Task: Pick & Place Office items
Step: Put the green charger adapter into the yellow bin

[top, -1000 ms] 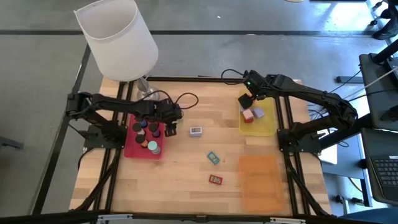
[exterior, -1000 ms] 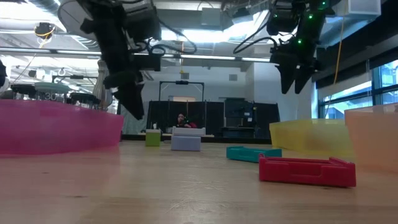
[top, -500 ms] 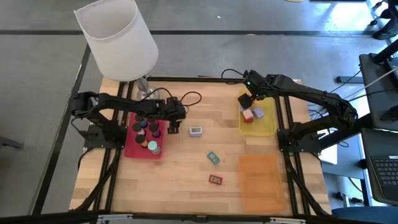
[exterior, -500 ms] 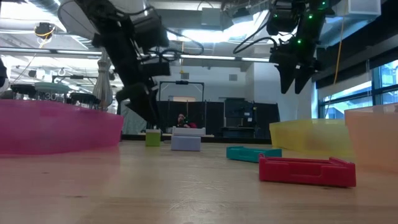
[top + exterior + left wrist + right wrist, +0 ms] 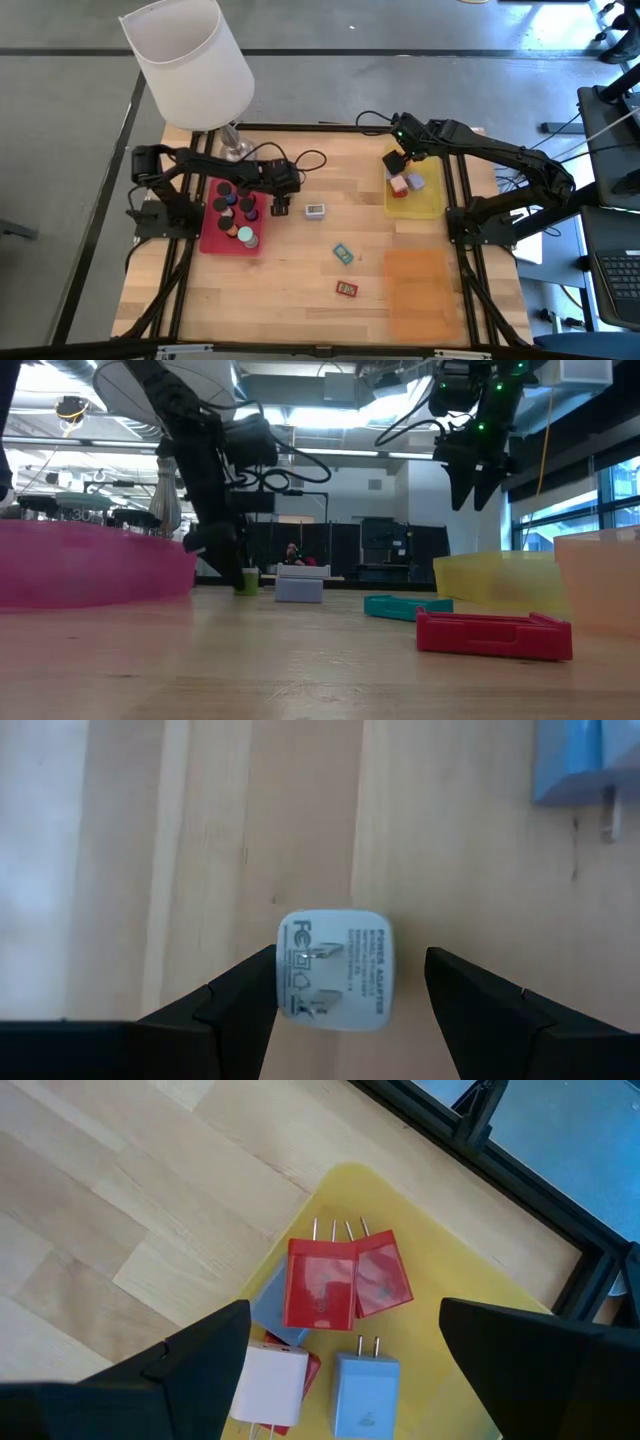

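Observation:
A small white plug adapter [image 5: 335, 970] lies on the wooden table with its two prongs up, just right of the red tray [image 5: 212, 236]. My left gripper [image 5: 350, 982] is open and low over it, one finger on either side [image 5: 281, 206]; in the low view it stands at the pale green block [image 5: 247, 580]. My right gripper [image 5: 397, 163] hangs open above the yellow tray [image 5: 428, 205], which holds red, white and blue adapters [image 5: 322, 1285]. Nothing is between its fingers [image 5: 345, 1315]. My left gripper comes slanting down from above, its fingers astride the adapter's two opposite sides. One fingertip [image 5: 255, 982] stands right at the adapter's edge [image 5: 282, 970], and I cannot tell whether it touches. The other fingertip [image 5: 445, 982] is clearly apart. The adapter rests flat on the table.
The red tray holds several black and teal round pieces [image 5: 237, 208]. A lavender-white adapter [image 5: 315, 210], a teal piece [image 5: 343, 253] and a red piece [image 5: 346, 289] lie on the table's middle. An orange mat [image 5: 415, 285] lies at the near right. The lamp [image 5: 190, 60] overhangs the far left corner.
My left gripper has come down toward the table and a little toward the right edge, rolling slightly, and now stands around the small adapter. Its finger gap looks unchanged.

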Available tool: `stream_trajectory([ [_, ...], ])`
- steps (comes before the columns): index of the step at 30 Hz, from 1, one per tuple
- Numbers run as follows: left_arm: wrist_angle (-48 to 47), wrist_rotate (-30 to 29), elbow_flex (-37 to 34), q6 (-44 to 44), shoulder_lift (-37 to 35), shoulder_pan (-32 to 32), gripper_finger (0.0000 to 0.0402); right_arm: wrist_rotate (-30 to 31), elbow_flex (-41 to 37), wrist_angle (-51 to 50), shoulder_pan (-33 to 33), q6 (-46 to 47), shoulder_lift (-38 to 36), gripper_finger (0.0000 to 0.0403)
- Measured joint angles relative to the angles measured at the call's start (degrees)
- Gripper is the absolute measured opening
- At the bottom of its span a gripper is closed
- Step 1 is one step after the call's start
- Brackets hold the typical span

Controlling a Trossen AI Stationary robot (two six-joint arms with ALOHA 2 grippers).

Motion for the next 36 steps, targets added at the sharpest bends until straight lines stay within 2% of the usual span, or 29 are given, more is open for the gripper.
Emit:
stream_trajectory([
  [4,0.08,-3.19,0.00,-0.08,0.49,-0.87,0.0242,0.02,0.00,0.00,0.00,0.00,0.00,0.0329],
  [8,0.19,-0.99,0.00,-3.42,0.60,-1.02,0.0232,0.02,0.00,0.00,0.00,-0.01,0.00,0.0329],
  [16,0.73,-0.19,0.07,-7.61,0.55,-1.02,0.0148,0.02,0.00,0.02,0.00,-0.02,0.00,0.0329],
  [24,1.62,-0.15,3.02,-12.66,0.52,-1.17,0.0146,-0.25,0.00,0.02,0.00,0.04,0.00,0.0329],
  [29,1.61,-0.22,8.51,-13.05,-1.13,-1.94,0.0146,-8.23,0.00,1.53,0.00,0.19,0.00,0.0329],
  [33,3.08,-0.73,14.62,-9.85,-2.67,-4.21,0.0146,-18.85,0.00,7.45,0.14,0.46,0.00,0.0329],
  [36,6.11,-3.69,19.08,-3.79,-3.84,-6.91,0.0146,-28.16,0.00,12.54,0.86,0.25,0.00,0.0329],
])
